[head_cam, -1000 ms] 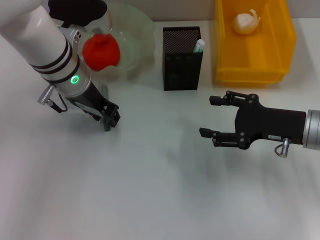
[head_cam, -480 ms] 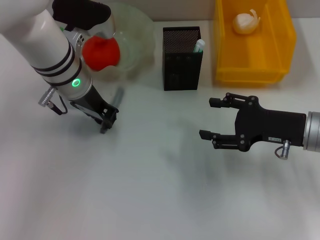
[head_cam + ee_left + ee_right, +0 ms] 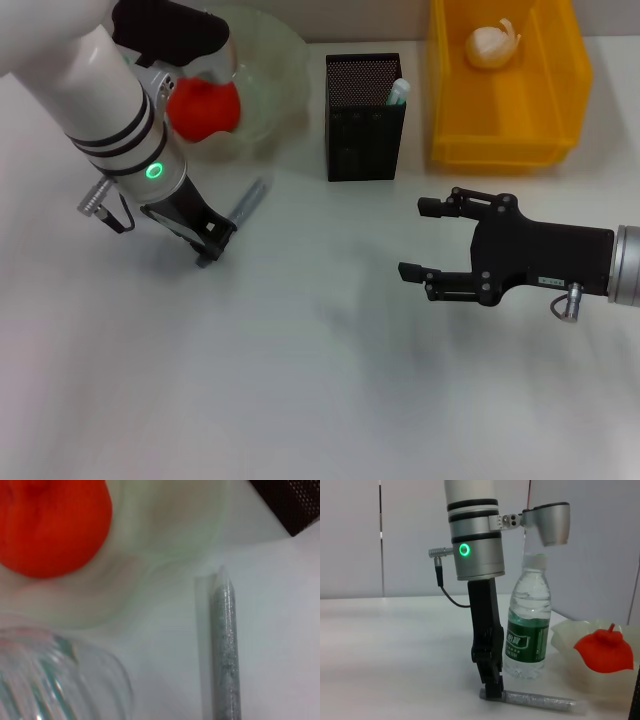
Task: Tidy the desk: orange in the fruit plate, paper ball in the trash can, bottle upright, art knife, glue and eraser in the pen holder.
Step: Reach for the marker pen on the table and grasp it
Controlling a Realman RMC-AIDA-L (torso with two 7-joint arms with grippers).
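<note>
Glue stick (image 3: 249, 201) lying flat just beside the fruit plate (image 3: 275, 70), left gripper (image 3: 213, 243) low at its near end, fingers seemingly pinched together, probably lining up a grab. Right gripper (image 3: 422, 238) spread wide, idle, well clear near the pen holder (image 3: 364, 118).

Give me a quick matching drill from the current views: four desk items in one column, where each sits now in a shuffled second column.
Items
1. red-orange fruit
2. crumpled white paper ball
3. grey glittery stick
4. clear plastic water bottle with green label

Places
A. lying flat on the white desk, by the left gripper
B. standing upright beside the left arm
C. in the translucent plate
D. in the yellow bin

Pairs: 1-C, 2-D, 3-A, 4-B
</note>
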